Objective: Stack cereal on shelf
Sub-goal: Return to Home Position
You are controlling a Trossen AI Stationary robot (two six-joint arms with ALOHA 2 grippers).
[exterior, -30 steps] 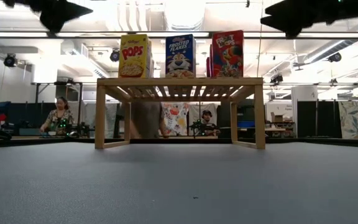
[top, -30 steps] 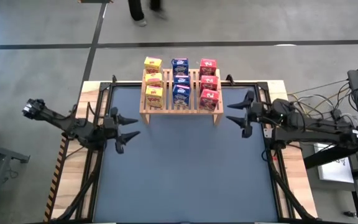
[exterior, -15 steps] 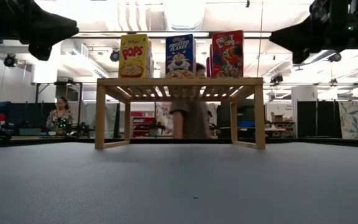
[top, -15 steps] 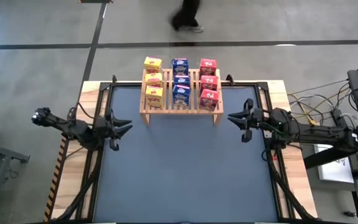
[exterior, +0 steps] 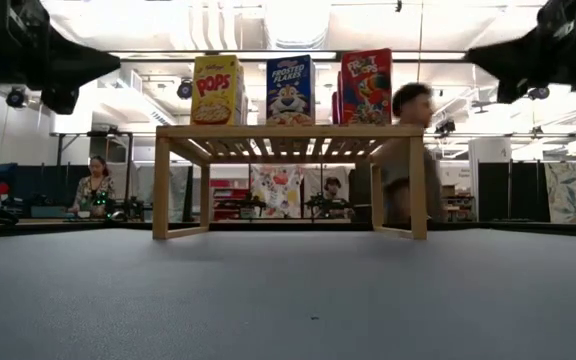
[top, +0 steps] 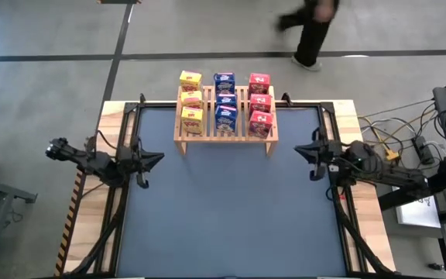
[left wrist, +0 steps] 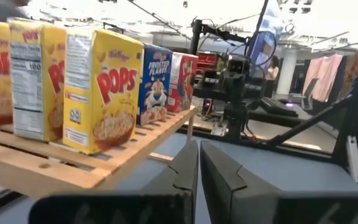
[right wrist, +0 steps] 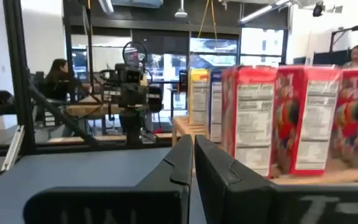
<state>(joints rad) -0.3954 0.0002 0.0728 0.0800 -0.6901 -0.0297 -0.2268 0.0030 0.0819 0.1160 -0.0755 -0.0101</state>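
All nine cereal boxes (top: 224, 99) sit on the shelf (top: 224, 138), three deep: yellow at its left end, blue in the middle, red at the right. Left gripper (top: 158, 159) is off the shelf's front-left corner, right gripper (top: 304, 151) off its front-right. Both sets of fingers pinched nearly shut, gripping nothing.

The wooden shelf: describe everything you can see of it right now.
The light natural-wood slatted shelf stands level on short side legs at the far middle of the dark table mat. Its top carries nine upright cereal boxes in three rows: yellow, blue, red. The left gripper and right gripper hang apart from it.
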